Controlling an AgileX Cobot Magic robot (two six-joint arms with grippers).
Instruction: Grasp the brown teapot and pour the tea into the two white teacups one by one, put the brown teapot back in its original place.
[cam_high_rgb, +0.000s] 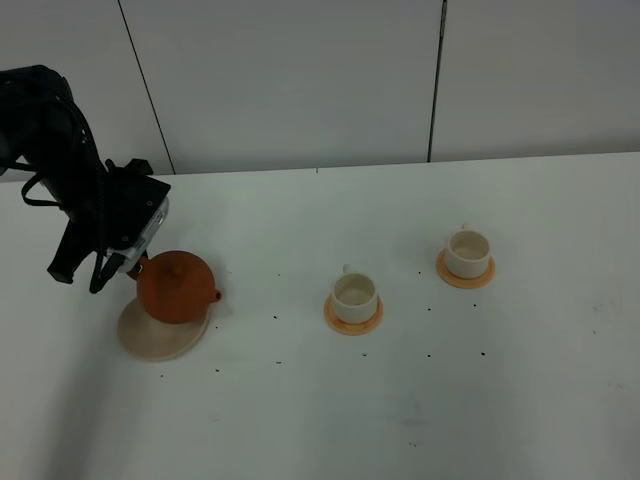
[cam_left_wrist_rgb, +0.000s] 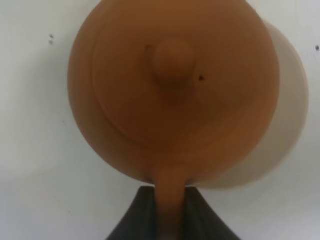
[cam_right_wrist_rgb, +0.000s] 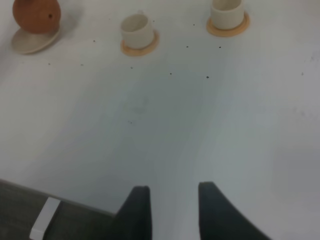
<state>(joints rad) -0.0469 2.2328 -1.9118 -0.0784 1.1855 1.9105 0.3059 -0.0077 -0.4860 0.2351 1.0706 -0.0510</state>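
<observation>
Teapot (cam_high_rgb: 176, 288) at lower left, partly over saucer (cam_high_rgb: 140, 340); L gripper (cam_left_wrist_rgb: 169, 191) clenched on its handle. Cup A (cam_high_rgb: 355, 292) centre, cup B (cam_high_rgb: 467, 250) centre-right, both look empty. R gripper (cam_right_wrist_rgb: 170, 192) spread, holding nothing. Est.: grasp done; both pours and return left.

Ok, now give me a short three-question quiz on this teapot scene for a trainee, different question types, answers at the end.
1. True or false: the right gripper holds a teacup.
2. Which part of the brown teapot does the left gripper grip? A spout, B handle, C lid knob.
3. Fill in: each of the two white teacups stands on an orange ____.
Key: 1 false, it is open and empty. 2 B. 3 coaster.
</observation>
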